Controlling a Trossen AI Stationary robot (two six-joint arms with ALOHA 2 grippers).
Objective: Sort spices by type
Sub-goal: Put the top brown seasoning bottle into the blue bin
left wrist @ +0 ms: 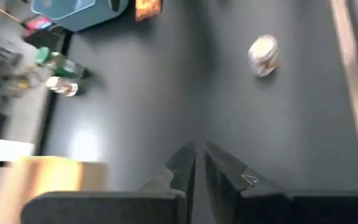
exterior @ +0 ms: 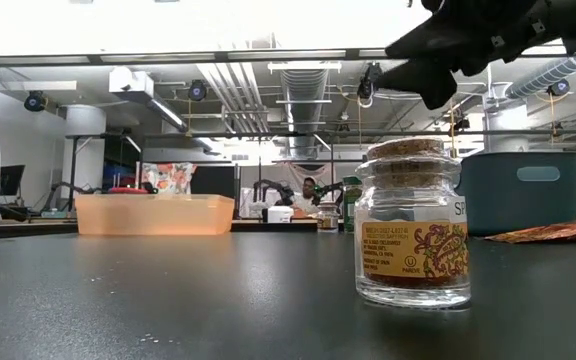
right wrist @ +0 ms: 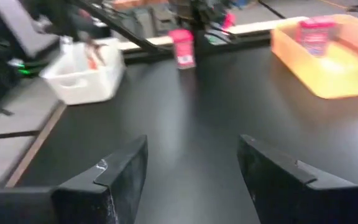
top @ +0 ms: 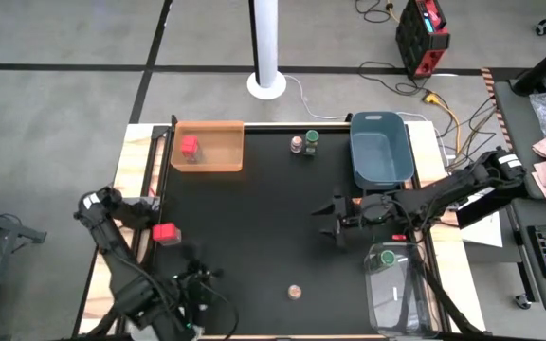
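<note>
The table top (exterior: 168,300) was a dark, smooth sheet with a dull sheen that caught the ceiling lights. The jar (exterior: 413,225) standing on it was clear, glossy glass with a rough cork stopper and a printed paper label. The orange tray (exterior: 154,214) looked like translucent, slightly frosted plastic. The blue tub (exterior: 520,190) was opaque, smooth plastic. A flat packet (exterior: 548,232) beside it had a shiny, crinkled foil look. The table's edges (top: 140,152) showed pale bare wood.
</note>
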